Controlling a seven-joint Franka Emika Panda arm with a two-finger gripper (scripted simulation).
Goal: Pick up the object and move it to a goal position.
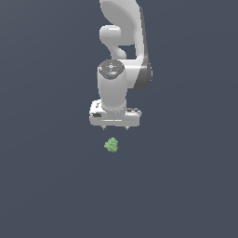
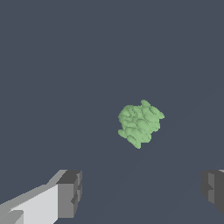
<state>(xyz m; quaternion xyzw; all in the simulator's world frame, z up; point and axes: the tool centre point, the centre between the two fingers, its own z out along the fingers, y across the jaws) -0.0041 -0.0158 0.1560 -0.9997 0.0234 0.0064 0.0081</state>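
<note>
Arm (image 1: 122, 28) cut off at exterior view's top edge, claw (image 2: 142, 192) fingers (image 2: 70, 192) cropped in wrist view

White arm (image 1: 122, 56) pointing down, fingers (image 2: 69, 194) spread wide, holding nothing

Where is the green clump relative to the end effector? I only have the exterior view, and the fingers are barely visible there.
Observer: In the wrist view the green clump sits ahead of the end effector, not between its fingers.
Operator: Are the jaws open?
Observer: Yes, wide apart, with bare floor between them.
Operator: Is anything touching the clump?
Observer: No. It lies alone, clear of both fingers.
</note>
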